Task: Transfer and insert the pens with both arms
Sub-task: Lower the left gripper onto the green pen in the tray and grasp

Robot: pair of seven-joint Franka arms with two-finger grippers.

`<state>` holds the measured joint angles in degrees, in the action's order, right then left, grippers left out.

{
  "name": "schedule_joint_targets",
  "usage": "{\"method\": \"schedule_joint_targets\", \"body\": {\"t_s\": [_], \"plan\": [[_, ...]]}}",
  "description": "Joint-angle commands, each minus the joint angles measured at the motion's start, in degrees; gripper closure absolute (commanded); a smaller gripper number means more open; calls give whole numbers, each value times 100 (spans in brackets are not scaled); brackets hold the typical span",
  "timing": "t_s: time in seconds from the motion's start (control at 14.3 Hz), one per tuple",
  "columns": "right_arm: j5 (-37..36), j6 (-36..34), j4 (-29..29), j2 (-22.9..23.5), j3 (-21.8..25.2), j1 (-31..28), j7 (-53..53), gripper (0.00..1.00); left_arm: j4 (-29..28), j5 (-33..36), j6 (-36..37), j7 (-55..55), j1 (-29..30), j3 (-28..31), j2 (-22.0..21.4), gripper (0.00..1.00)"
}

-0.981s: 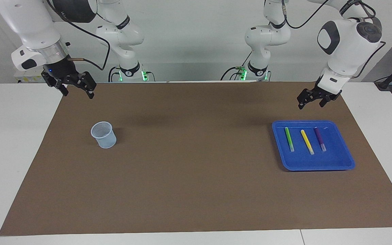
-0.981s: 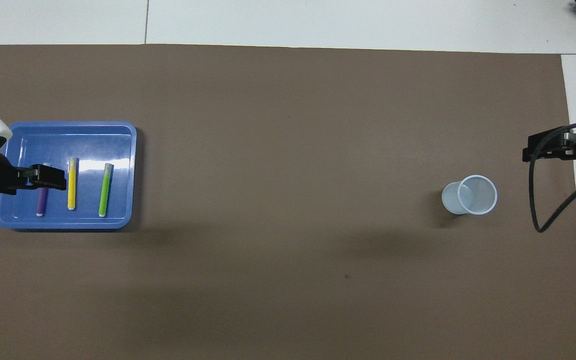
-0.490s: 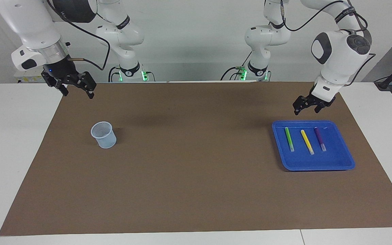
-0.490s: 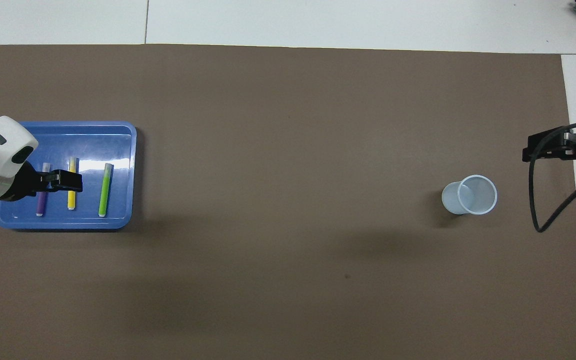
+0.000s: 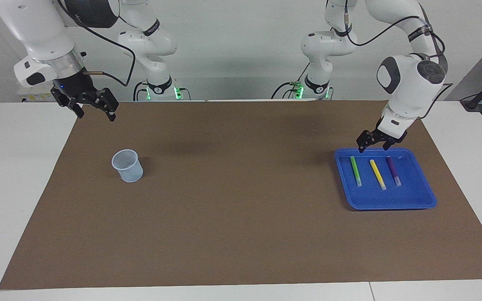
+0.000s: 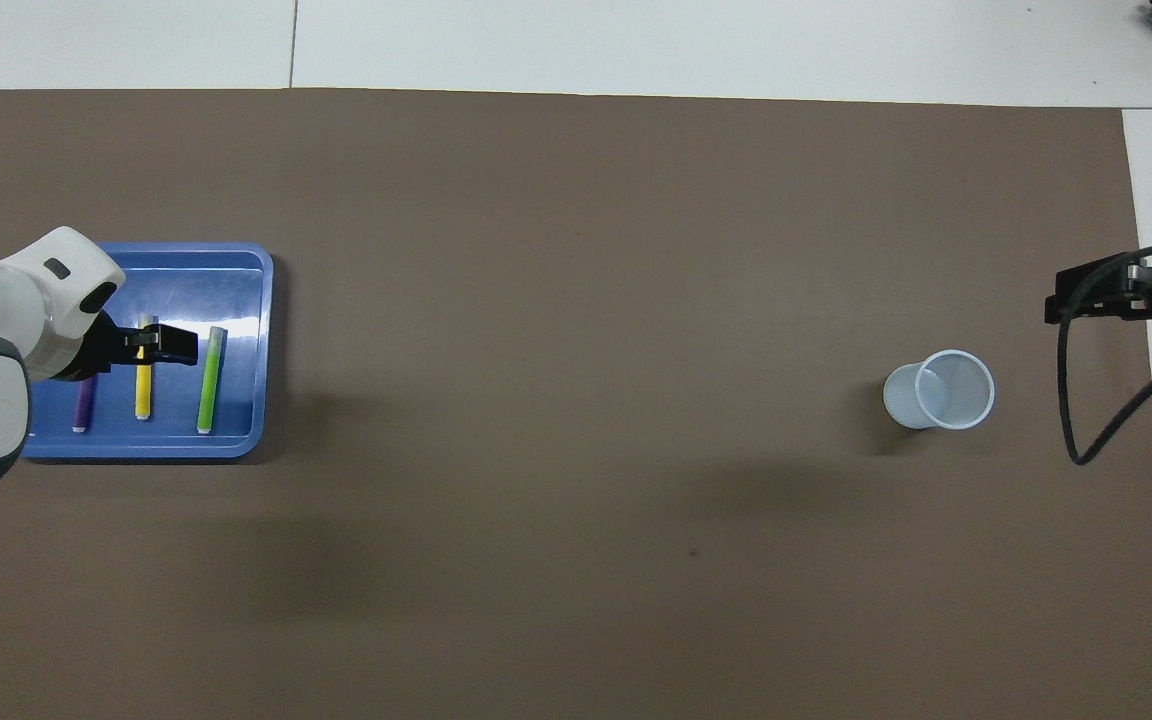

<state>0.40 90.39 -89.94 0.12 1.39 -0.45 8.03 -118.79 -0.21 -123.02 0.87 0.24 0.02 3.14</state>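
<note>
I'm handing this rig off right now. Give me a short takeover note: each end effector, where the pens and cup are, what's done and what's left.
Left end effector: open, holds nothing, up in the air over the middle of the blue tray, above the pens, not touching them.
Right end effector: open, holds nothing, waiting over the mat's side edge at the right arm's end.
Pens: green pen, yellow pen and purple pen all lie side by side in the tray.
Cup: upright on the mat toward the right arm's end, no pen in it.
Done: nothing transferred.
Left: pick each pen, pass it over, insert it in the cup.
</note>
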Motion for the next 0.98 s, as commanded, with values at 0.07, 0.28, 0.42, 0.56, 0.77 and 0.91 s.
{"method": "schedule_joint_targets", "body": {"t_s": [0.07,0.28,0.42,0.56,0.77,0.91], "plan": [[-66,75,-85,-65,-33,-35,-29,0,-39,-85,-407,-87,-50,33,353,1],[-66,75,-85,-65,-25,-35,-29,0,-48,-85,-767,-87,-59,33,679,2],[-66,75,-85,-73,-33,-35,-29,0,-39,-85,-916,-87,-59,33,872,3],[-66,75,-85,-73,-25,-35,-29,0,-39,-85,-1101,-87,-59,33,1048,4],[-66,75,-85,-65,-33,-35,-38,0,-48,-85,-1154,-87,-50,33,1128,5],[-66,75,-85,-65,-33,-35,-29,0,-56,-85,-1146,-87,-59,33,1137,8]]}}
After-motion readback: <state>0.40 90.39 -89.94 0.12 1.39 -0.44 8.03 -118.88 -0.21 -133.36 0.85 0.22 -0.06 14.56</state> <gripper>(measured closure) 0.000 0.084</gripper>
